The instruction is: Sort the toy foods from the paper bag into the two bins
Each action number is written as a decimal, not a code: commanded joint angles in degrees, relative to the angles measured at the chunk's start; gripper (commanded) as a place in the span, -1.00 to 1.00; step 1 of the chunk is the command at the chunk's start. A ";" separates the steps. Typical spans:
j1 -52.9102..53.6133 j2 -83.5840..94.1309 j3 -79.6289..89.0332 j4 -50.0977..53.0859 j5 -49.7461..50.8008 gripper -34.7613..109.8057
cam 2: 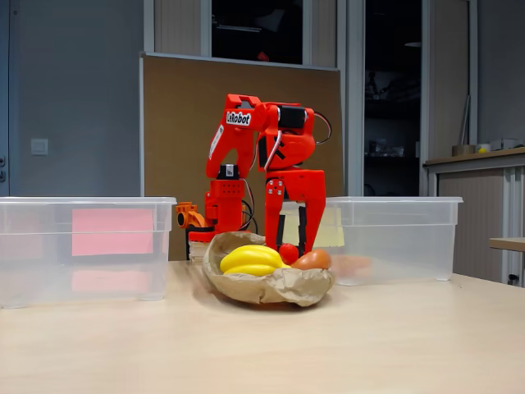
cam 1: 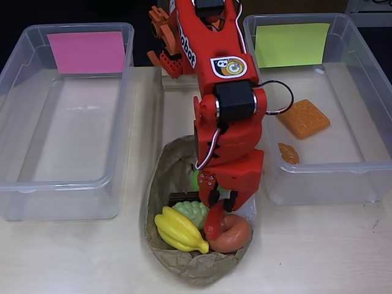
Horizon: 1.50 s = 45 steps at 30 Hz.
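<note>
- The red arm reaches down from the back of the table into the paper bag point(cam 1: 202, 269), so its gripper point(cam 1: 222, 215) sits low among the toys, a posture that suits picking one piece out
- In the overhead view a red toy at the gripper's black fingertips point(cam 1: 214, 223) touches the orange-brown donut point(cam 1: 233, 234) at the bag's right side; the jaws look only narrowly parted, and whether they have closed on the donut or anything else I cannot tell
- Still in the bag: the yellow bananas point(cam 1: 179, 229) at the left, the pale green grapes point(cam 1: 191, 212) behind them, a dark bar-like piece point(cam 1: 181, 198) mostly hidden, and a sliver of bright green point(cam 1: 194, 179) under the arm, probably the apple
- The bag lies between the two bins, near the table's front edge, within easy reach of either
- The bin with the yellow-green sheet point(cam 1: 291, 44) holds the orange waffle point(cam 1: 304, 118) and a small croissant point(cam 1: 288, 153), lying apart on its floor
- The bin with the pink sheet point(cam 1: 87, 51) holds no toys, so sorting looks early, most pieces being unmoved
- In the fixed view the bananas point(cam 2: 250, 258) and donut point(cam 2: 312, 260) rise above the crumpled rim; the soft paper could shift if a toy is dragged rather than lifted
</note>
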<state>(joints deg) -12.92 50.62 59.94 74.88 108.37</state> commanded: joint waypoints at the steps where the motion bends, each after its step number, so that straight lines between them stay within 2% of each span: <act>1: -0.09 1.14 -1.05 1.41 -0.35 -0.51; 7: -0.35 1.05 -1.41 1.49 -0.18 -0.51; 11: -0.53 0.62 -2.11 1.41 -0.62 -0.34; 18: 0.18 -1.93 -5.89 1.49 -2.99 -0.25; 21: 0.70 -3.43 -8.00 1.58 -4.57 -0.29; 26: 1.32 -5.36 -10.55 2.20 -5.80 -0.52; 34: 0.79 -2.90 -9.93 7.47 -4.22 -0.52; 41: -0.26 9.76 0.26 10.63 -3.43 -0.52; 45: -0.44 17.05 4.04 13.36 -6.33 -0.52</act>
<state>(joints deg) -12.48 59.50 62.31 85.34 102.92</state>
